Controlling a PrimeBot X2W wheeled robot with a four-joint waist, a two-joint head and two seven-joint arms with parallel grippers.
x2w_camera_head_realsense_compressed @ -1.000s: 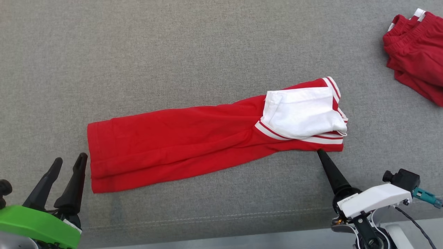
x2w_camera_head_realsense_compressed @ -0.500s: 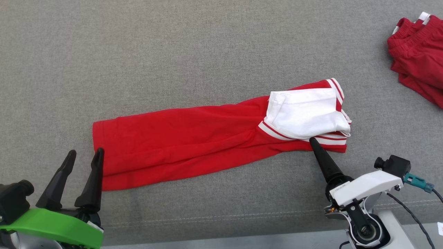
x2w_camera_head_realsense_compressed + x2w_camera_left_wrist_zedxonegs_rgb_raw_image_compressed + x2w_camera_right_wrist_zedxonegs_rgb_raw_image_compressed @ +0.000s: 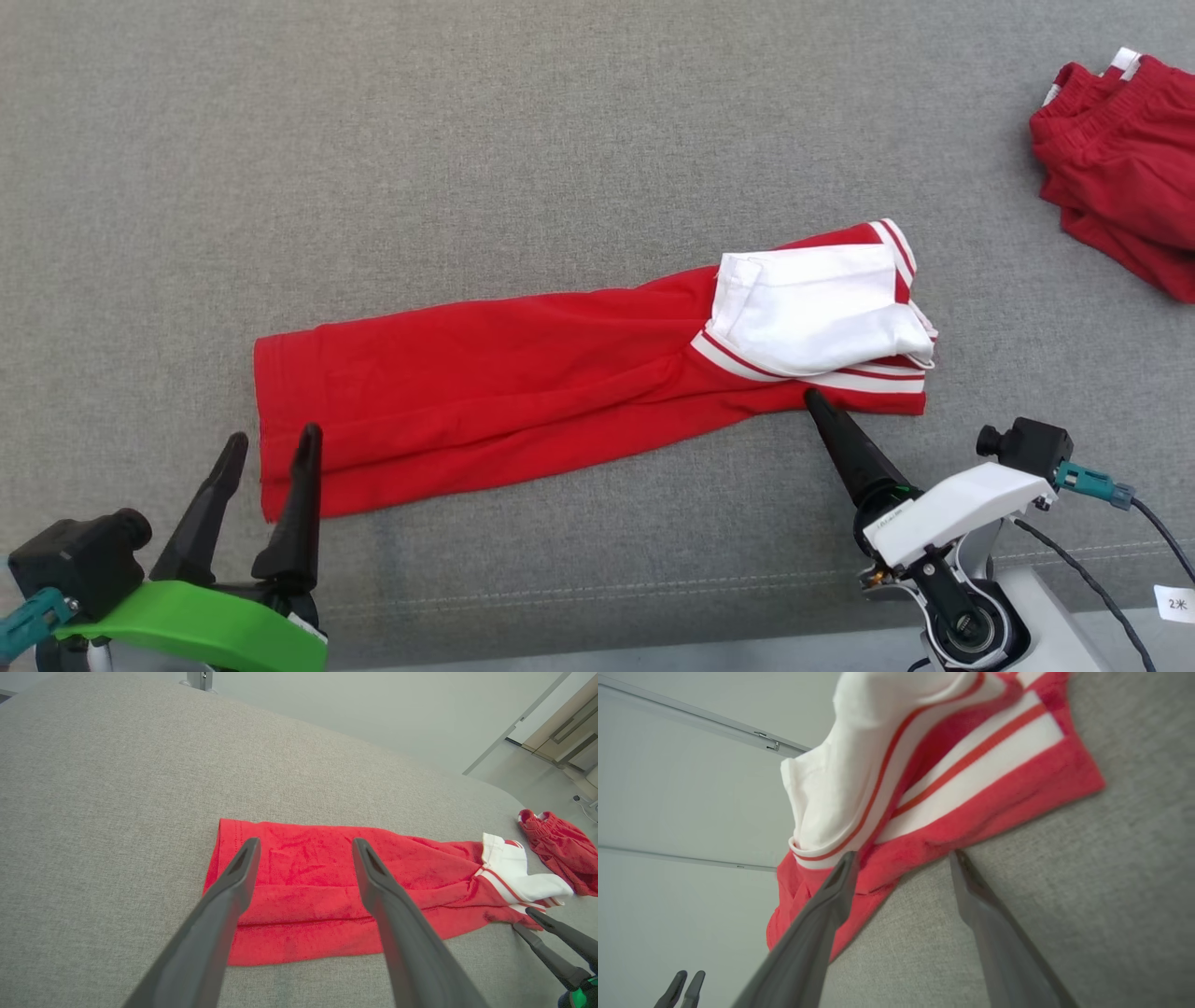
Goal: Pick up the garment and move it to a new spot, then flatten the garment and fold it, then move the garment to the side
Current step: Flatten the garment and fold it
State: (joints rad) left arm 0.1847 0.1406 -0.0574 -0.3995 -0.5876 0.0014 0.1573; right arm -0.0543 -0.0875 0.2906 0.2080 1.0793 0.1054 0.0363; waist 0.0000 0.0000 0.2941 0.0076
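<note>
Garment (image 3: pixel 523 392): lay flat, long, mid-cushion (image 3: pixel 560 140) | left gripper (image 3: pixel 275 435): fingers apart at plain end | right gripper (image 3: pixel 902 854): fingers apart astride striped end's near edge | step: we judged fold grasp | next: we needed both pinching edges evenly.

Matt cloth garment (image 3: pixel 485 392) on rough-woven surface (image 3: pixel 467 140)

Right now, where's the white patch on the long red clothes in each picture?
Head view: white patch right of centre, at the garment's right end.
Left wrist view: white patch far right, mid-height.
Right wrist view: white patch top, left of centre.
Shared landmark: the right claw, tips beside the garment's red edge near it.
</note>
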